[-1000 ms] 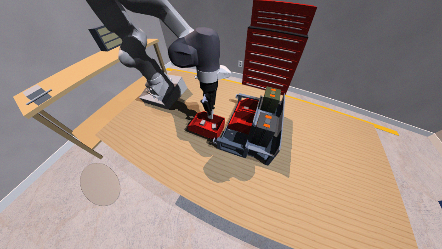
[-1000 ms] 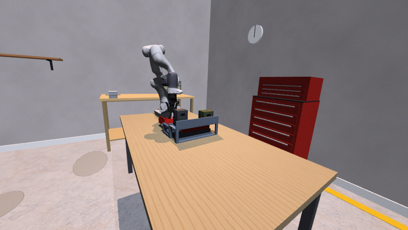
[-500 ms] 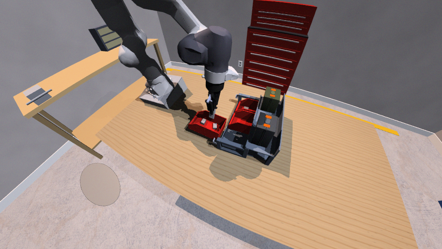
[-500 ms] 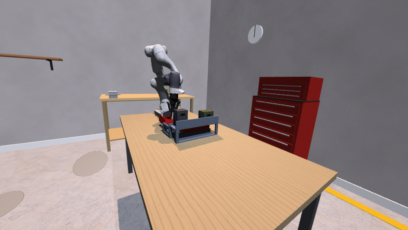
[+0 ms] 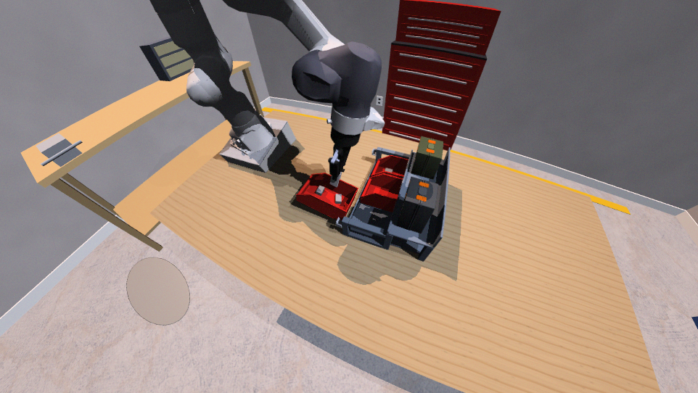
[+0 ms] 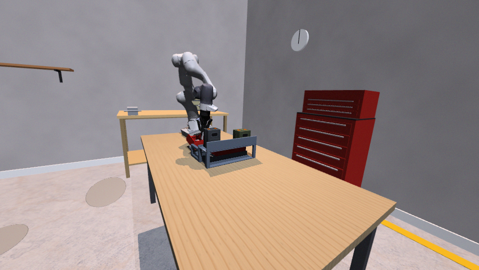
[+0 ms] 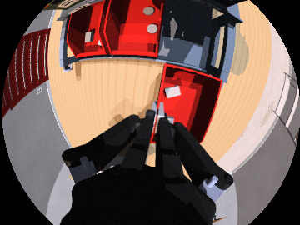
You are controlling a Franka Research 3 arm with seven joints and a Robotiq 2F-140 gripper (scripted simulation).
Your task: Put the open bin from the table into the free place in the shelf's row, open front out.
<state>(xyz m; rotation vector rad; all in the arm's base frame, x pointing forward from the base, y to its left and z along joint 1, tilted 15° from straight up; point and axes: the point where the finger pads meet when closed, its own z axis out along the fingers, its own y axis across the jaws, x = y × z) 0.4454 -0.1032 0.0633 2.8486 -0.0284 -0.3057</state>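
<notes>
Table (image 5: pixel 488 292) is showing matt pale wood with long plank grain. Red bin (image 5: pixel 312 201) on it is looking like smooth plastic, slightly glossy. Shelf (image 5: pixel 358 229) beside the bin is reading as flat grey-blue painted metal. Tool chest (image 5: pixel 434 72) behind the shelf is showing glossy red with brushed metal-looking handles. Gripper (image 5: pixel 334 181) is looking matt black.
</notes>
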